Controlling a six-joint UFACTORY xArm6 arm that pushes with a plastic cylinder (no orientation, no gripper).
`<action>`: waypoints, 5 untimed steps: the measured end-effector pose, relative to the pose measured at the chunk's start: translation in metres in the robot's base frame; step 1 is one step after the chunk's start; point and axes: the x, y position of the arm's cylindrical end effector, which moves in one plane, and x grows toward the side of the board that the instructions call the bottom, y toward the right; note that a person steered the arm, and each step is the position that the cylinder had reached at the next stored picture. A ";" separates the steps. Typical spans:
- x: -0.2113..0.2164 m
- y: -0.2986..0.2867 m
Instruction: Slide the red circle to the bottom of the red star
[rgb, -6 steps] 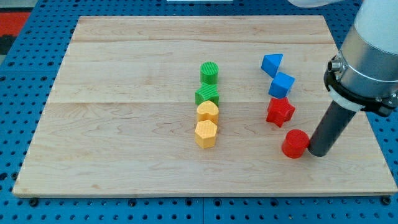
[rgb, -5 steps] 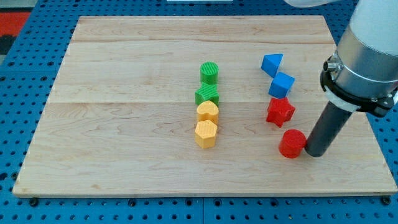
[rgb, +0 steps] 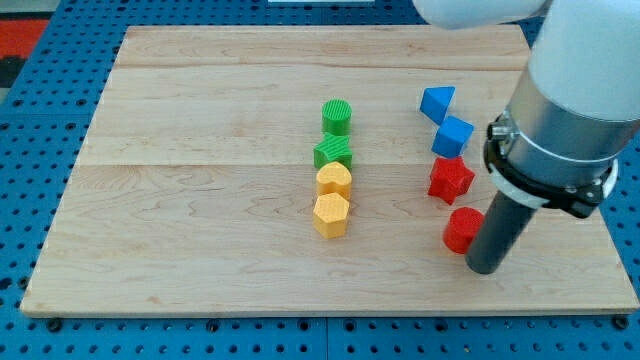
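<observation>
Far off to the view's left of my tip, near the middle of the wooden desk (rgb: 200, 170), we see a column of four blocks. A green cylinder (rgb: 337, 116) sits at the top, a green star-like block (rgb: 333, 153) beneath it, then a yellow rounded block (rgb: 334, 180), and a yellow hexagon (rgb: 331, 214) lowest. Each seems to touch or nearly touch its neighbour.

Closer to my tip, up and to the view's left of it, a blue triangle (rgb: 436, 102) lies highest, with a blue cube (rgb: 453, 136) just below and slightly to the right of it. The red star (rgb: 450, 179) sits directly under the blue cube, very close to it.

The red circle (rgb: 461, 229) lies just below the red star, slightly to the view's right, and appears to be a little apart from it. It sits against the left side of our rod, which covers its right edge.

My tip (rgb: 484, 267) rests on the desk just right of and slightly below the red circle. We carry no claw, only the dark rod, so there is no opening or grasp to report.
</observation>
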 end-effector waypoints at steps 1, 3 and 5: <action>-0.007 -0.003; -0.010 -0.003; 0.022 0.011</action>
